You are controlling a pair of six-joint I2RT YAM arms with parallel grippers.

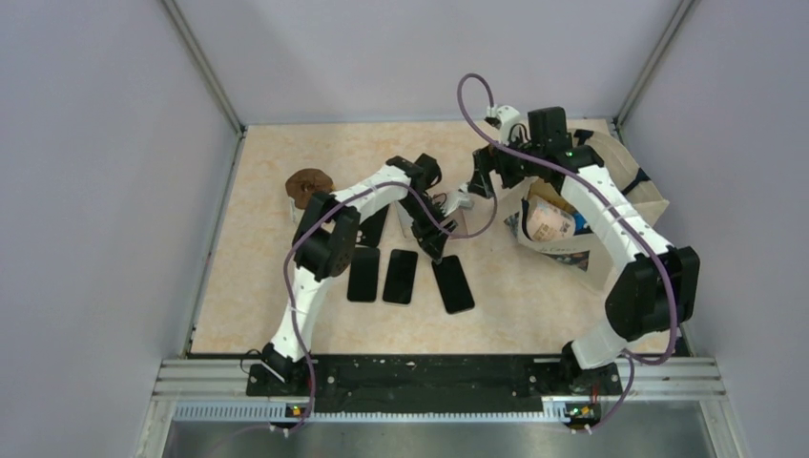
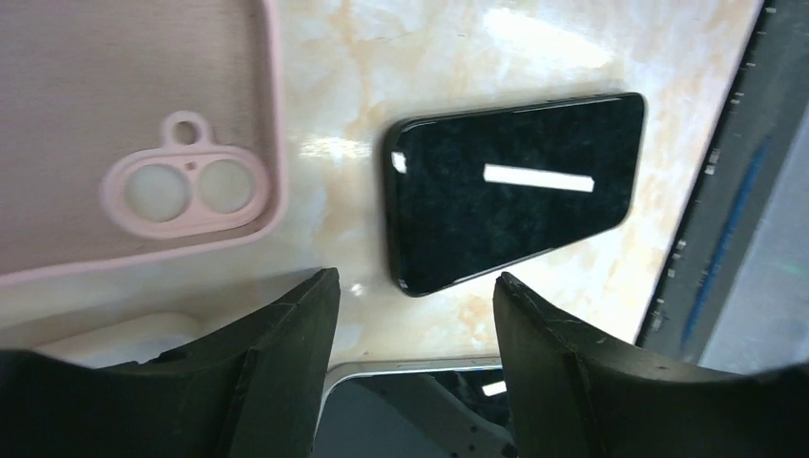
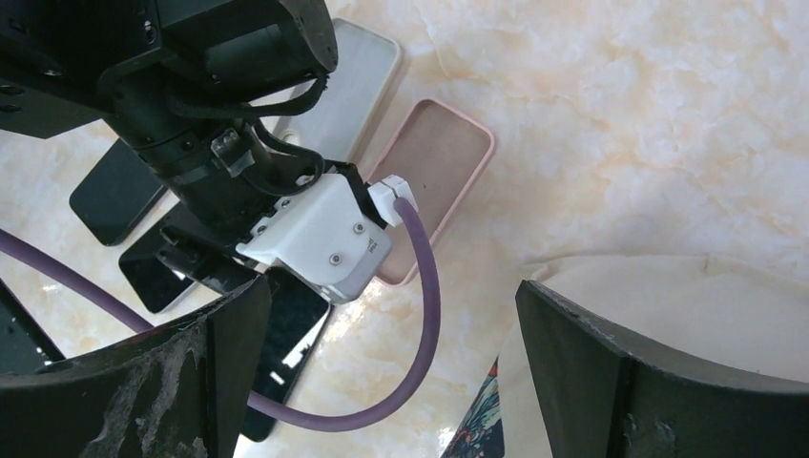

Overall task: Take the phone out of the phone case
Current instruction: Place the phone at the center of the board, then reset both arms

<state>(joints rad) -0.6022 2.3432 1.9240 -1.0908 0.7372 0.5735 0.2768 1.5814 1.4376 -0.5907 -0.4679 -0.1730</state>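
On the marble-look desk (image 1: 534, 296) the black phone (image 2: 515, 186) lies flat, glossy face up, bare, just beside the empty pink case (image 2: 124, 143) and not touching it. The case lies inside up with its camera cutout showing. Left fingers (image 2: 286, 353) are spread with nothing between them, hovering over the phone's near end. Right fingers (image 3: 191, 382) are spread wide, holding nothing, above the desk near a paper bag (image 1: 611, 191). In the right wrist view the pink case sits beside a grey clear-rimmed case (image 3: 358, 76), the left wrist partly over it. The top view shows a row of dark phones (image 1: 400, 276) by the left arm; cannot tell which is the freed one. Brown object (image 1: 308, 186) at far left.
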